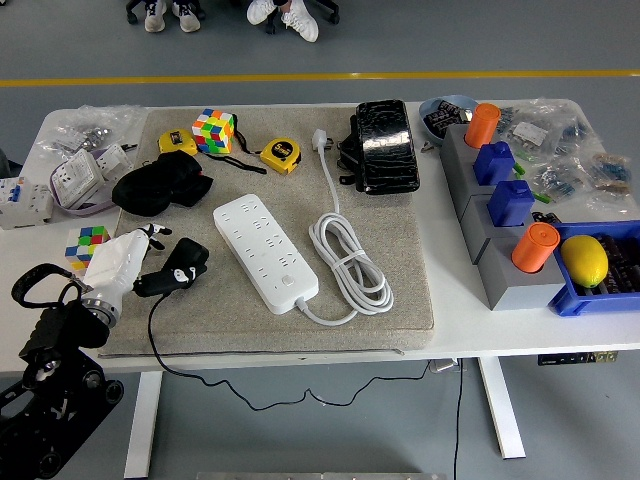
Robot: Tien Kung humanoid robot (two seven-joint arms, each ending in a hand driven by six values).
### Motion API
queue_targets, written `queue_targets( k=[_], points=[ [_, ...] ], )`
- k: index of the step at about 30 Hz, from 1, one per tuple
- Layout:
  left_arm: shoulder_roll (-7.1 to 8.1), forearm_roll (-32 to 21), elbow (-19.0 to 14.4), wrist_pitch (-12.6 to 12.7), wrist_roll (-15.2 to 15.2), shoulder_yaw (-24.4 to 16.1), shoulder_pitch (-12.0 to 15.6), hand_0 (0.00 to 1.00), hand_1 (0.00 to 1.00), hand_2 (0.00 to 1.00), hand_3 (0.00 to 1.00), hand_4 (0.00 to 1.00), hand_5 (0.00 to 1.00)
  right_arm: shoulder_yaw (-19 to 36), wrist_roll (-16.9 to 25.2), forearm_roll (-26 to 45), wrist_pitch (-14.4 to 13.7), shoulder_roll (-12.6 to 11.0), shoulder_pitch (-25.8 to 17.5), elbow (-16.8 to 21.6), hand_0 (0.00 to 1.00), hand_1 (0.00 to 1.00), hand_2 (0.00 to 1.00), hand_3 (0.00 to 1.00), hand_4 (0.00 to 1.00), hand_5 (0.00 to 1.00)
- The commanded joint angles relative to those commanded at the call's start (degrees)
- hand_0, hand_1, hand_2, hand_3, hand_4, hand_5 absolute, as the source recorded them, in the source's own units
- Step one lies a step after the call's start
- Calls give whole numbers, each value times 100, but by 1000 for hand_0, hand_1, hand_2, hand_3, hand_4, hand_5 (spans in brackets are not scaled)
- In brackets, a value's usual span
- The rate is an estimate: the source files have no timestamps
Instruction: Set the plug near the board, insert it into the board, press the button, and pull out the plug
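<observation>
The white power strip [265, 250] lies diagonally on the grey mat [400, 290], with its white cord coiled [348, 256] to its right. The black plug [183, 262] with a thin black cable is at the mat's left edge, a short way left of the strip. My left hand [150, 278], white with black fingers, comes in from the lower left and is still open by the plug's near end. The plug looks tipped up on its side. The right hand is out of view.
A black pouch [160, 185], a colour cube [214, 130], two yellow tape measures [280, 155] and a black case [383, 145] lie at the mat's far side. A small cube [85, 243] and white sockets [75, 180] sit left. Grey holders [500, 250] and a blue bin with a lemon [585, 260] stand right.
</observation>
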Motion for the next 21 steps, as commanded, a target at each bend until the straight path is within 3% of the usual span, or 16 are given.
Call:
queue_targets(
  k=[2, 3, 8, 9, 14, 15, 20, 21],
  points=[
    [-11, 16, 36, 48, -15, 27, -15, 575, 573, 561, 720, 998, 683, -7, 4, -1, -3, -4, 2, 1, 546, 599, 551, 510, 846, 397],
    [-20, 22, 67, 75, -23, 43, -28, 453, 469, 480, 668, 998, 619, -21, 4, 5, -3, -5, 1, 0, 545, 599, 550, 509, 844, 396],
    [-80, 41, 211, 179, -32, 98, -115, 453, 469, 480, 668, 998, 619, -56, 7, 21, -7, -5, -3, -3, 545, 599, 550, 509, 844, 396],
    [-94, 51, 230, 218, -40, 104, -127, 371, 374, 415, 617, 998, 473, -52, 9, 17, -8, -6, -6, -1, 546, 598, 550, 509, 844, 395],
    [-157, 220, 302, 396, -44, 124, -191, 371, 374, 415, 617, 998, 473, -28, 20, 3, -17, -9, -6, 3, 546, 598, 550, 509, 844, 395],
    [-165, 282, 302, 410, -33, 129, -199, 236, 278, 371, 518, 998, 317, -20, 23, 2, -19, -7, -8, 2, 545, 596, 549, 508, 840, 395],
    [-203, 566, 318, 374, 95, 150, -236, 236, 278, 371, 518, 998, 317, 20, 45, 0, -39, -3, -21, -2, 545, 596, 549, 508, 840, 395],
    [-206, 597, 322, 354, 120, 152, -236, 213, 291, 382, 514, 998, 229, 24, 45, -1, -38, -3, -22, -2, 546, 595, 548, 507, 840, 394]
  ],
)
